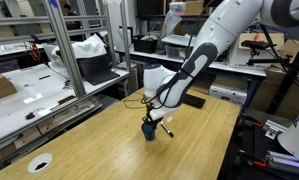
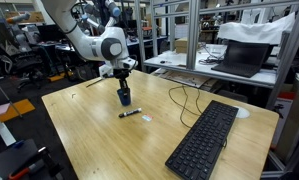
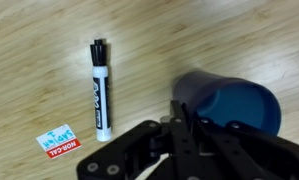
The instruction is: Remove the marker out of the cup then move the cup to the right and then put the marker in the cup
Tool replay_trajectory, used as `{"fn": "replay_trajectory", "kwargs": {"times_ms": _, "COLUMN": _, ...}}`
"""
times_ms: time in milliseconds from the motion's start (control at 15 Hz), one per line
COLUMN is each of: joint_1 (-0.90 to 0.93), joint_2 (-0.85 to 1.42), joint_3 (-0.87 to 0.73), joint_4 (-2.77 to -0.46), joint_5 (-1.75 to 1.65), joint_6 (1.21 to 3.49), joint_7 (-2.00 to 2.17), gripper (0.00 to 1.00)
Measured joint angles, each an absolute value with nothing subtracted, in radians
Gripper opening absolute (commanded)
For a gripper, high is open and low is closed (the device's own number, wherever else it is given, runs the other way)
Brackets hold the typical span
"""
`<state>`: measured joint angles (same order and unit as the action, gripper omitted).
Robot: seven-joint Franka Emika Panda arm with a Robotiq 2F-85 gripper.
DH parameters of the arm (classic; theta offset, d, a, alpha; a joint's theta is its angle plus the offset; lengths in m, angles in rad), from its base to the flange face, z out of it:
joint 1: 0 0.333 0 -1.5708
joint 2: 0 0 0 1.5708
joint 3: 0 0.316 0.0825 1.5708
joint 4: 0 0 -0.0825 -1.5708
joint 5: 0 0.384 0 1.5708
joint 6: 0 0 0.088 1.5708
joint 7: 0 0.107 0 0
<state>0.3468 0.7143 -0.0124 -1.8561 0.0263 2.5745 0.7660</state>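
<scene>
The cup is a small dark cylinder with a blue inside, standing upright on the wooden table in both exterior views. My gripper comes down on it from above and is shut on the cup's near wall at the rim. The marker, white-bodied with a black cap, lies flat on the table beside the cup, apart from it. It also shows as a short stick in both exterior views. Nothing is visible inside the cup.
A small printed label lies near the marker's lower end. A black keyboard lies on the table with a cable running toward it. A flat white disc sits near a table corner. Shelving and frames stand behind the table.
</scene>
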Motion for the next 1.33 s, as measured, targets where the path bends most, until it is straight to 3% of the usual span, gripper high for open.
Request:
{"fn": "replay_trajectory", "kwargs": {"times_ms": 533, "joint_1": 0.345, "joint_2": 0.618, "joint_3": -0.063, "joint_4": -1.937, "joint_5": 0.026, "joint_6": 2.579, "joint_7": 0.805, "gripper": 0.01}}
{"fn": "replay_trajectory", "kwargs": {"times_ms": 933, "joint_1": 0.320, "joint_2": 0.443, "joint_3": -0.083, "joint_4": -2.214, "joint_5": 0.033, "joint_6": 2.597, "joint_7": 0.899, "gripper": 0.01}}
{"fn": "replay_trajectory", "kwargs": {"times_ms": 1333, "joint_1": 0.257, "joint_2": 0.305, "joint_3": -0.092, "joint_4": -2.501, "joint_5": 0.047, "joint_6": 2.772, "joint_7": 0.929, "gripper": 0.01}}
